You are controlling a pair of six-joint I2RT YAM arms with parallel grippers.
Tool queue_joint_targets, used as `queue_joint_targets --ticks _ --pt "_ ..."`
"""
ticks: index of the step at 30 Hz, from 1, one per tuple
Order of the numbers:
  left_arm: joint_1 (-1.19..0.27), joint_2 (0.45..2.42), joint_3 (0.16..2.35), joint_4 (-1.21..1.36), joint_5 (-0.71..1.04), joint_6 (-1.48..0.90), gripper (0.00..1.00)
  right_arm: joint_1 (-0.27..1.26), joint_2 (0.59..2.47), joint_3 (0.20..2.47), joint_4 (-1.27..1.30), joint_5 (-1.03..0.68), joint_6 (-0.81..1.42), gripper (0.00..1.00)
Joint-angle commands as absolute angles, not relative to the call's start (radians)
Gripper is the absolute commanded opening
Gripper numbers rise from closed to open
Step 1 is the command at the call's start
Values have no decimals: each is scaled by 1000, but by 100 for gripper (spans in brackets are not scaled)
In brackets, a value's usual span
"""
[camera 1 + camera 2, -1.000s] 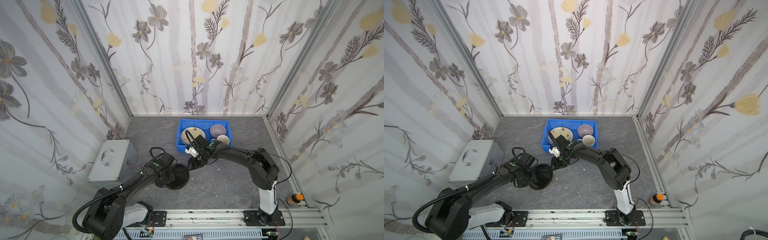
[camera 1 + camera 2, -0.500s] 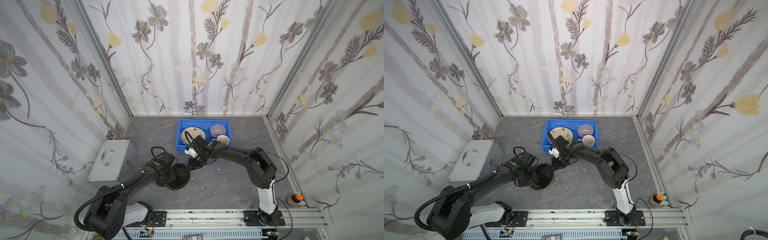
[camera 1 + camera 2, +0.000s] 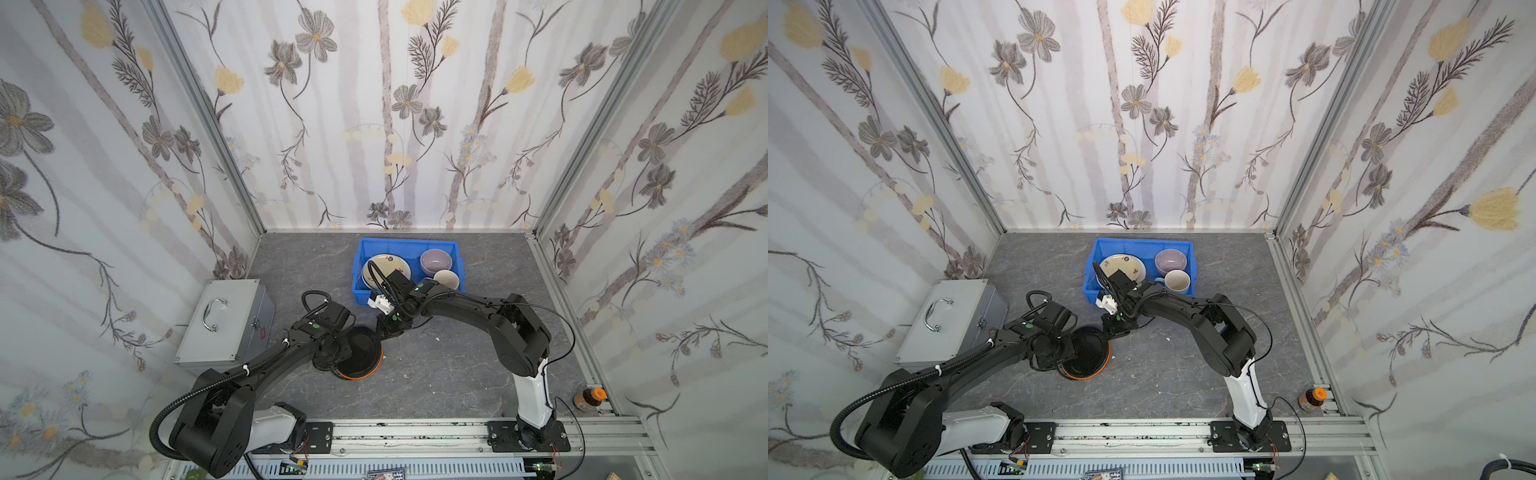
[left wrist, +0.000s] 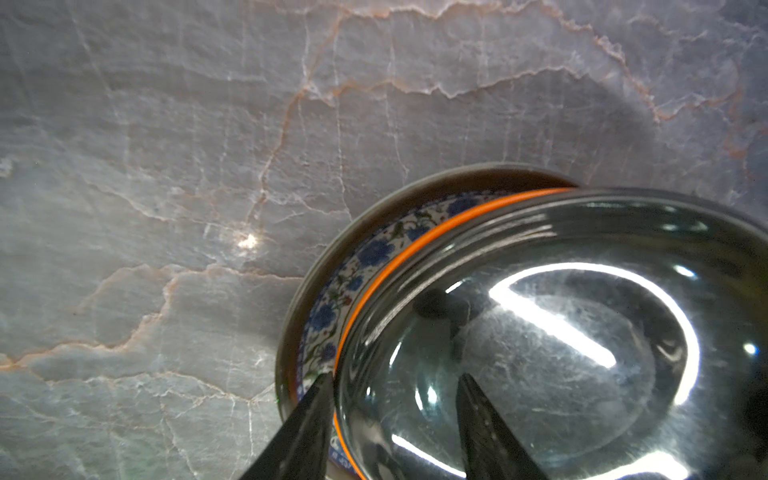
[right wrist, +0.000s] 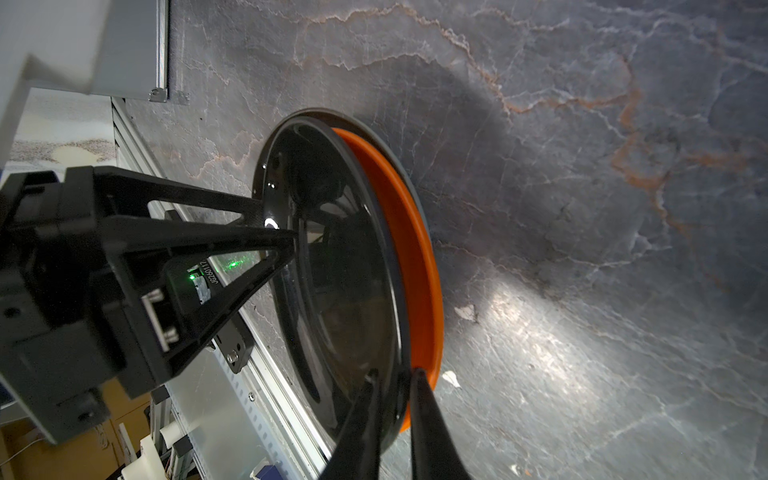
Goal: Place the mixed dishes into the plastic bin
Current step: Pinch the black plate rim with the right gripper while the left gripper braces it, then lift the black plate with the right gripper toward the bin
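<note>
Stack of three plates sits mid-table in both top views, on the grey stone-look table [image 3: 436, 374], below and slightly left of the blue bin [image 3: 409, 242].

Order, top down, from the left wrist camera: black plate [image 4: 561, 332], orange plate [image 4: 399, 257], blue-flowered plate [image 4: 365, 257] with a dark rim [image 4: 320, 266]. The black plate is tilted and lifted off the orange one along one side, and the right wrist camera shows bare orange face there.

Left gripper [image 4: 397, 376]: fingers apart, one tip inside the black plate's well, the other outside its rim against the plates beneath. The rim wall is clamped between them. In both top views it meets the plate's left edge.

Right gripper [image 5: 395, 374]: fingers nearly together, pinching the black plate's rim. One finger lies on the glossy inner face, the other is slipped between black and orange. In a top view it sits at the plate's upper right edge.

Bin: upper centre of the table, near the back wall.
- Cream plate [image 3: 386, 262] in the left half, lower edge hidden by the right arm.
- Lilac bowl [image 3: 435, 261] in the upper right.
- Pale mug [image 3: 446, 279] just below the bowl, upright.

Metal case [image 3: 228, 320]: left of the stack, apart from it.
</note>
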State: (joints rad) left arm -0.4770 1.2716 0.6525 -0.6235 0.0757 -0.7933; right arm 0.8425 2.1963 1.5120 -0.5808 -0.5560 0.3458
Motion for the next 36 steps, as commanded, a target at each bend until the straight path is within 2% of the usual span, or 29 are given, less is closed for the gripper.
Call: queue_joint_targets --ticks 1,16,20,25,31,36 --pt "-477 1285 661 -590 87 -798 49 845 2207 1525 -562 -609 331 17" --pt "-477 1309 683 -588 92 -792 47 844 2245 1545 -558 -672 325 19" --pt "-477 1303 698 -608 83 -783 47 842 2240 1546 -558 -672 325 10" --pt "-470 1279 714 -649 66 -769 48 836 2226 1548 -558 -665 329 7" --pt "-436 1193 745 -744 38 -742 57 803 2214 1576 -567 -678 334 6" --pt "-367 1112 813 -851 13 -693 74 776 2215 1624 -583 -687 333 6"
